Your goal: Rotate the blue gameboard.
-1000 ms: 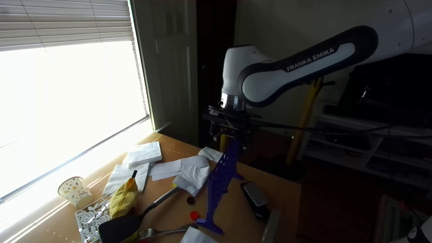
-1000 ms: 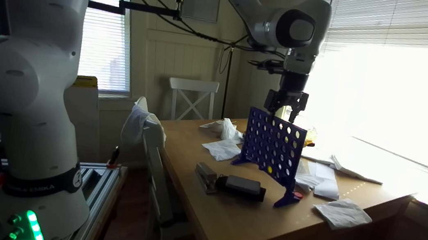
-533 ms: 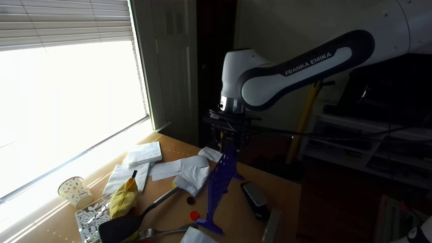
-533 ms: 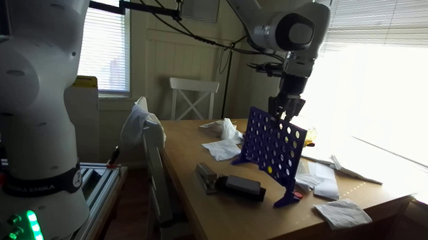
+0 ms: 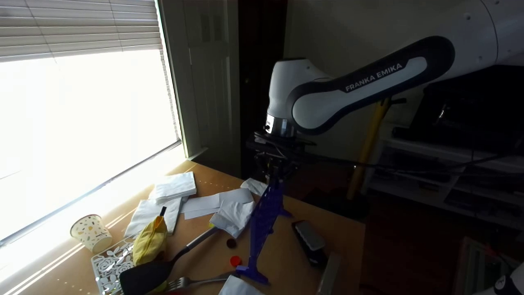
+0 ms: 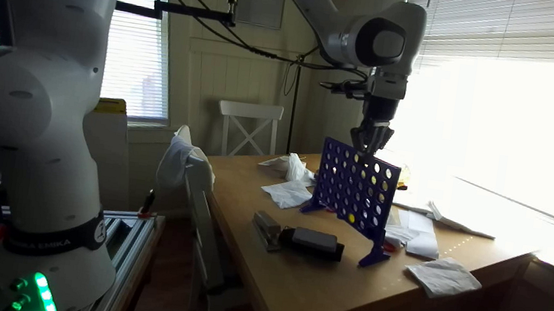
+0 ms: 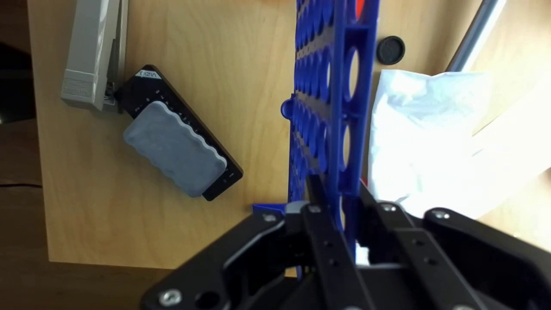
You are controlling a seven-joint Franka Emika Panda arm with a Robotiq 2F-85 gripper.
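The blue gameboard [image 6: 353, 187] stands upright on its blue feet on the wooden table; it is seen nearly edge-on in an exterior view [image 5: 262, 225]. My gripper [image 6: 365, 155] points down at the middle of its top edge. In the wrist view the top rim of the gameboard [image 7: 355, 103] runs between the black fingers of my gripper [image 7: 342, 189], one on each side, closed against it. The fingertips are dark and hard to make out in an exterior view, where my gripper [image 5: 278, 174] meets the top of the board.
A grey stapler [image 7: 88, 54] and a black device [image 7: 226, 185] with a grey block [image 7: 176, 148] on top lie beside the board. On its window side are napkins [image 5: 233, 217], a red cap [image 5: 235, 261], a black cap [image 7: 391, 50], a spatula [image 5: 147, 276], a fork [image 5: 204, 280] and a cup [image 5: 92, 233].
My gripper has come down onto the board's top edge and its jaws have closed on it. The board has shifted slightly toward the window side.
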